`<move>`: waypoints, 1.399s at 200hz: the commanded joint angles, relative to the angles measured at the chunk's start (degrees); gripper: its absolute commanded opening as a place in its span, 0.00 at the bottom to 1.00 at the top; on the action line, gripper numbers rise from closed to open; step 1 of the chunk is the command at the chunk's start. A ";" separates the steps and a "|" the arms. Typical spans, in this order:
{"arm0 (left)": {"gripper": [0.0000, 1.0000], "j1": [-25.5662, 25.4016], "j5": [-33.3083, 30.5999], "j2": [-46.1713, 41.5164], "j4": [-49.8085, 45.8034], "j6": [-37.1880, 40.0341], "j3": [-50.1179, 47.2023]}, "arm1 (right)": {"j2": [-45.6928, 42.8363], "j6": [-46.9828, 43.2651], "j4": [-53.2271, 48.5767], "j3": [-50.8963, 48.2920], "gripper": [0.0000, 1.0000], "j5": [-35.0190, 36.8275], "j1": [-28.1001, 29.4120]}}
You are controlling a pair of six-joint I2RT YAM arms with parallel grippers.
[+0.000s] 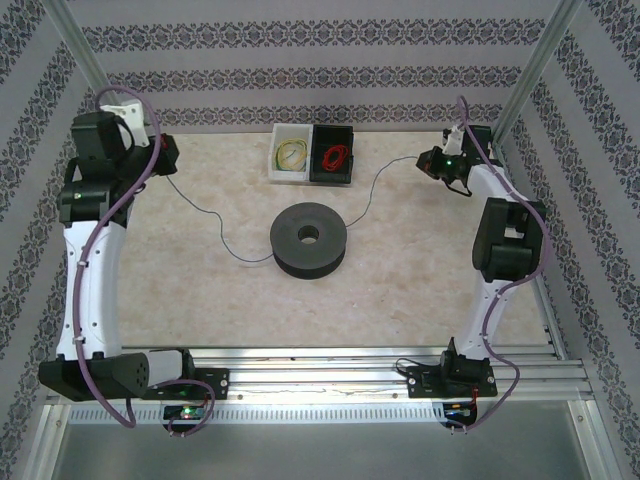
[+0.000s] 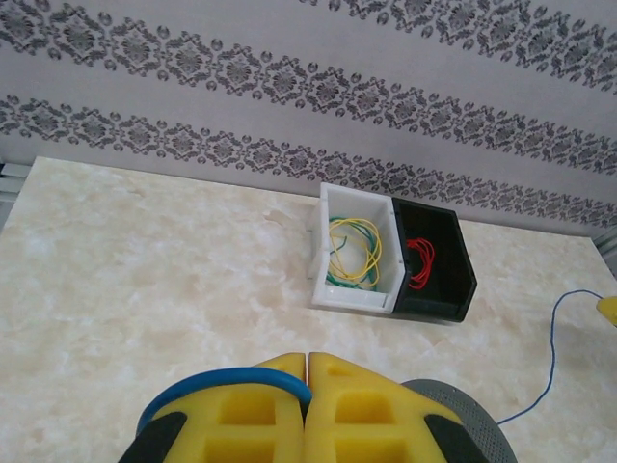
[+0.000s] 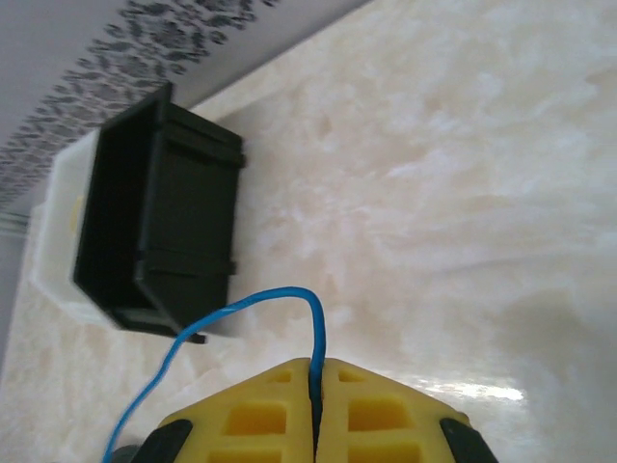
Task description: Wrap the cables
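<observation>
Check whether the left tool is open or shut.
Shut: the left tool has its yellow pads touching, with the blue wire pinched between them.

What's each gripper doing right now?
Left gripper: closed, holding the blue wire.
Right gripper: closed, holding the same blue wire.

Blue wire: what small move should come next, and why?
Probably bring the right gripper across to the left one to take over its end of the wire: both are shut on the blue wire, which lies slack beside the spool.

obstacles: spool (image 1: 286, 242) centre, bins (image 1: 332, 180) rear, blue wire (image 3: 320, 333) strung across | sides: open
</observation>
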 commanded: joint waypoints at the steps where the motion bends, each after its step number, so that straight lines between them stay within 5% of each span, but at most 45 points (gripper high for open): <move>1: 0.00 -2.84 -3.40 -0.47 5.10 -0.20 -0.05 | 1.21 -2.66 -3.60 3.05 0.11 3.63 -0.08; 38: 0.00 -3.93 -6.38 0.61 5.05 0.87 0.76 | 1.80 -4.79 -6.58 4.85 0.40 3.71 0.28; 112: 0.00 -4.80 -10.38 -0.42 5.58 1.36 1.09 | -7.18 -9.65 -9.96 1.74 0.67 -1.67 2.26; 141: 0.00 -5.80 -9.92 0.08 5.93 1.53 0.92 | -11.86 -14.88 -10.95 3.02 0.77 -3.07 9.30; 165: 0.00 -6.27 -8.11 0.73 6.29 1.38 0.53 | -13.05 -19.48 -10.19 7.88 0.93 -3.07 20.62; 219: 0.00 -6.37 -7.48 0.33 7.51 0.41 -1.06 | -2.40 -29.32 -8.12 24.65 0.96 -6.05 40.91; 280: 0.00 -6.37 -7.95 -0.13 6.90 0.74 -0.27 | 7.82 -33.02 -9.67 36.51 0.93 -12.73 46.68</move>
